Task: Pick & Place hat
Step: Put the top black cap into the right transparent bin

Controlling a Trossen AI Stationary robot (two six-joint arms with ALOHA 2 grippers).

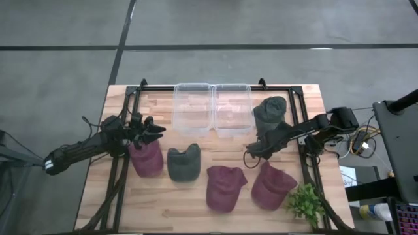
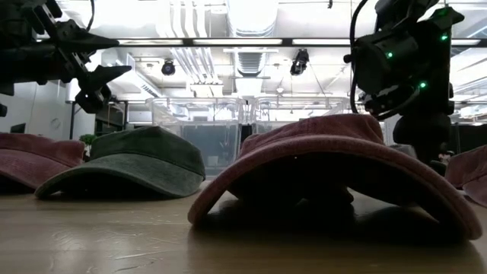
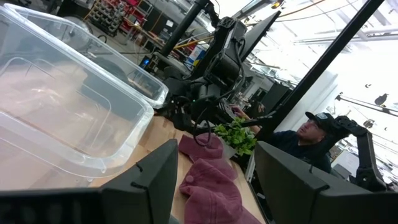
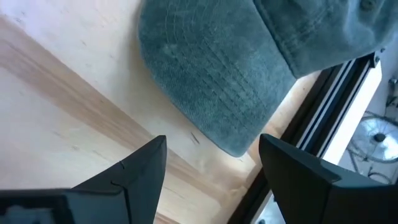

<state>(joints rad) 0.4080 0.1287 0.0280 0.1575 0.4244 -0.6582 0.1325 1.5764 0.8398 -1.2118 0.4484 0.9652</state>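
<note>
Five caps lie brim-down on the wooden table. A dark green cap [image 1: 270, 111] sits near the far right, and its brim [image 4: 211, 81] fills the right wrist view. In a row nearer me are a maroon cap [image 1: 147, 158], a green cap [image 1: 183, 163] and two maroon caps [image 1: 225, 188] [image 1: 273, 186]. My left gripper [image 1: 159, 130] [image 3: 217, 162] hovers open just beyond the leftmost maroon cap, raised off the table [image 2: 106, 72]. My right gripper [image 1: 250, 155] [image 4: 211, 149] is open between the far green cap and the maroon caps, touching nothing.
Two clear plastic bins [image 1: 212, 108] stand side by side at the far middle of the table. A small green plant [image 1: 305, 202] is at the near right corner. A black frame rail [image 1: 297, 124] runs along each side. A person [image 3: 314, 134] sits beyond the table.
</note>
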